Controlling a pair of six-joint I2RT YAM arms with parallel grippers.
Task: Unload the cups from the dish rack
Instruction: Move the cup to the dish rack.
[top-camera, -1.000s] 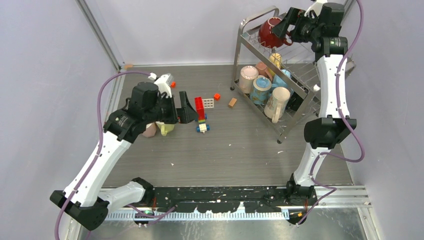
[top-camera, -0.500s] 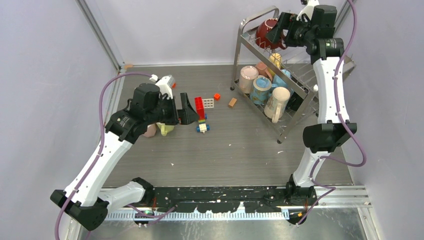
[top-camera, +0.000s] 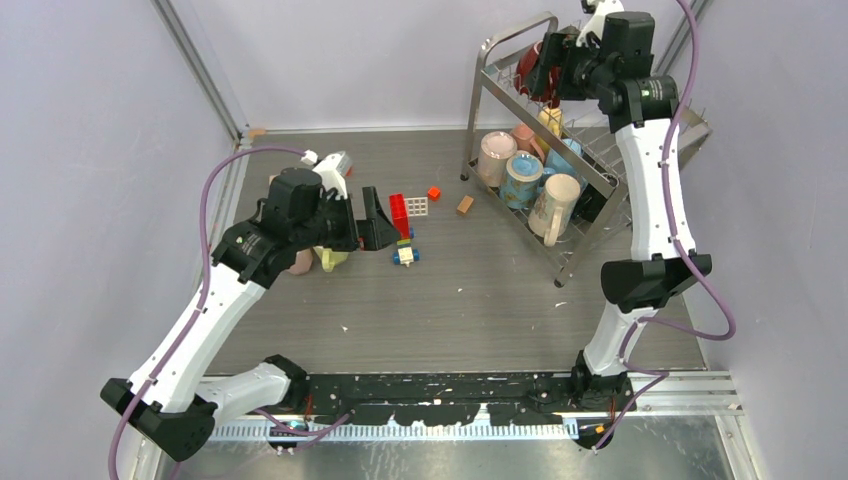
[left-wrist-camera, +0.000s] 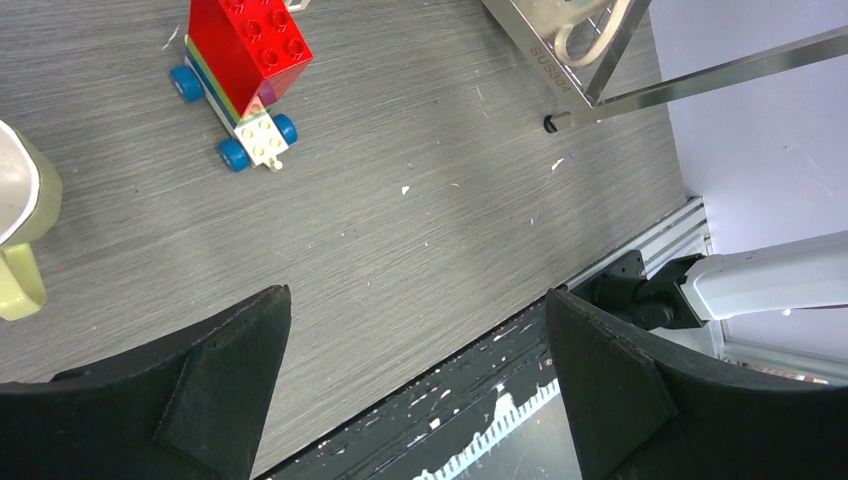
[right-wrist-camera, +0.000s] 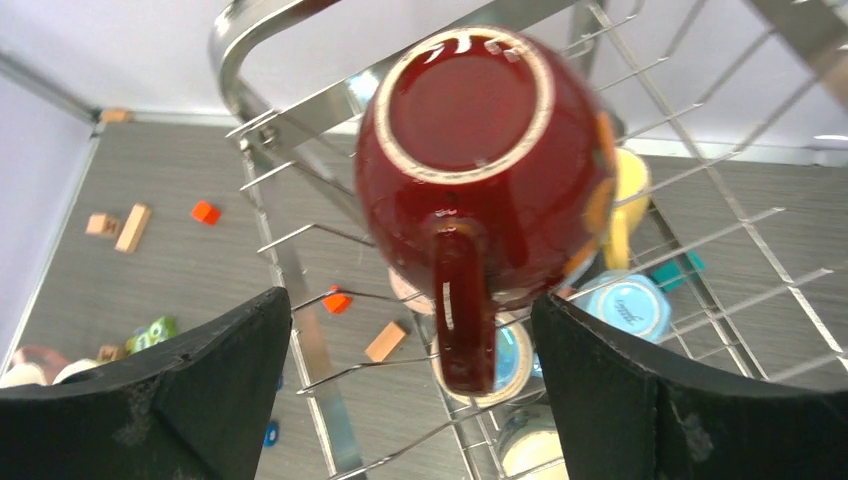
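**Left to right.** The left hand (top-camera: 383, 230), fingers wide apart and holding nothing, hovers over bare bench (top-camera: 480, 300) just beside a toy block car (left-wrist-camera: 245, 70). A pale yellow mug (top-camera: 332, 257) and a pinkish one (top-camera: 300, 263) stand on the bench under that arm, well apart from the rack. This is probably the drop-off area, kept clear of the right arm's reach.

The dish rack (top-camera: 473, 100) stands at the far right corner. Its lower tier carries a pink mug (top-camera: 496, 155), a blue mug (top-camera: 522, 178) and a beige mug (top-camera: 558, 200), standing bottom-up as if to drain.

On the upper tier a dark red mug (right-wrist-camera: 480, 170) rests bottom-up among the prongs. It is glossy and round-bellied, with a pale unglazed foot ring, and its handle points toward the wrist camera. The right hand (right-wrist-camera: 410, 300) flanks this mug with its fingers apart and not clamped. It appears lined up to close across the body, where the handle leaves a free grip.
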